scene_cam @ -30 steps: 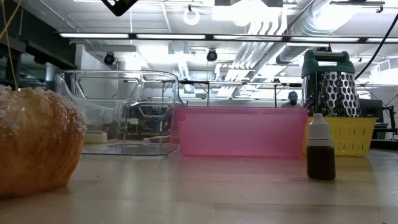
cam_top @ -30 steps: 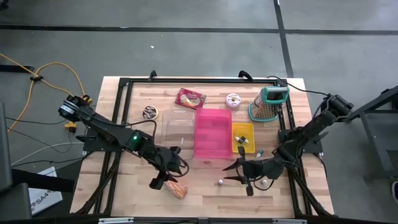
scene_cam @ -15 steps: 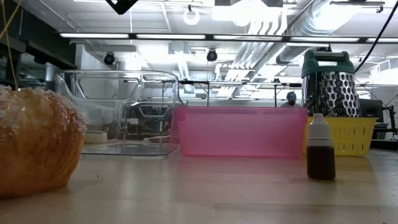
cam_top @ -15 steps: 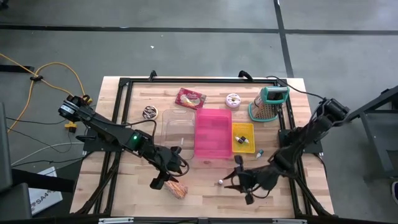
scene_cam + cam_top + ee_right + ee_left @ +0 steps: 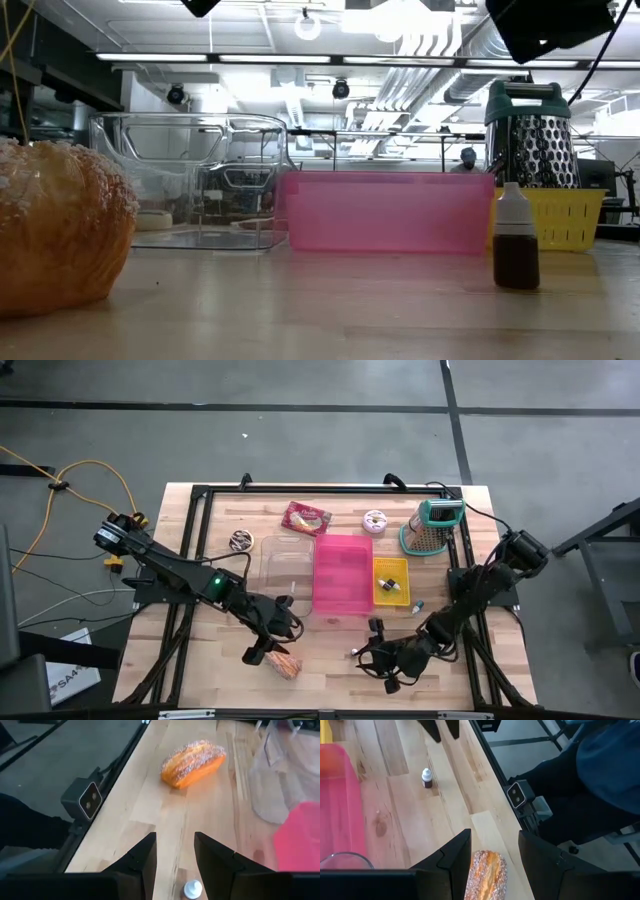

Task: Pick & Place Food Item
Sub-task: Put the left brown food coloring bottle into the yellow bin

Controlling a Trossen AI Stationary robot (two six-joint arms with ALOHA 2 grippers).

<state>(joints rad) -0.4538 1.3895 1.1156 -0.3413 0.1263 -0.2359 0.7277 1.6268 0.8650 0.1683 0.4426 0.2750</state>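
A seeded, golden bread roll lies on its side on the wooden table near the front edge; it also fills the left of the low view. My left gripper hovers open well above the roll, touching nothing. My right gripper is open and hangs well above the table, higher than a small dark bottle with a white cap. The bottle stands upright, and its cap shows between the right fingers. The roll lies farther off, beyond them.
A pink bin stands mid-table with a clear container to its left and a yellow basket to its right. A grater, a packaged snack and a doughnut sit at the back. A black camera sits at the near edge.
My right gripper has sunk and gone toward the table's left and near edge, closing on the small bottle; its dark body now shows at the top right of the low view. The roll and the bottle have stayed put.
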